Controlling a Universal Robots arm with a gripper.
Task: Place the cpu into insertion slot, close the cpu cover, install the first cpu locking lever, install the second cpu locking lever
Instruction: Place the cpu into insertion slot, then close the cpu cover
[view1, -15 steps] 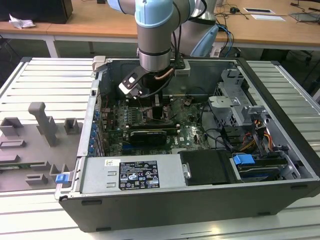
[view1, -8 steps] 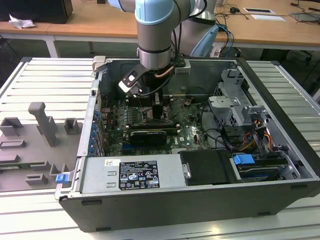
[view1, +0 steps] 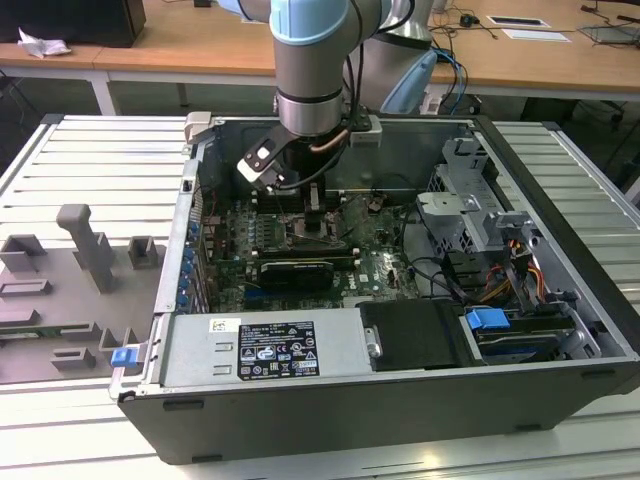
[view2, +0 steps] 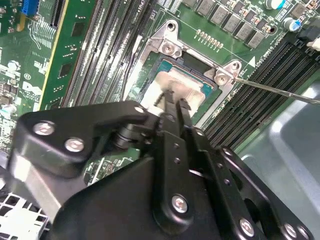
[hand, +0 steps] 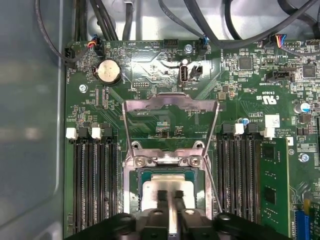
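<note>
**Figure. Seating the cpu in the open computer case.** The arm reached down into the case (view1: 560, 150) on the ribbed bench (view1: 90, 160), with its pincer (view1: 318, 215) over the middle of the green circuit board.

In both wrist views the pincer (hand: 170, 192) (view2: 174, 100) had its two black fingers (hand: 162, 196) drawn nearly together, with a thin slit between them and nothing visibly gripped. The tips were on or just above the cpu's top face; actual contact could not be made out.

The cpu (hand: 150, 189) (view2: 185, 85) lay flat inside the insertion slot (hand: 134, 180) (view2: 165, 50), between the banks of long memory slots (hand: 92, 185). It was a small square chip with a pale, silvery-beige metal top that caught the light, and a narrow dark margin of socket showed round it.

The cpu cover (hand: 170, 103), a thin metal frame with a large square opening, stood swung back over the board from its hinge at the socket's far edge. One thin wire locking lever (view2: 272, 89) stood free beside the socket.

The step in hand appeared to be the seating of the chip. Done well, it would probably call for a level chip, edges square to the socket rim, and only light, straight-down contact. Any sideways drag would risk damage to the contacts beneath.
</note>
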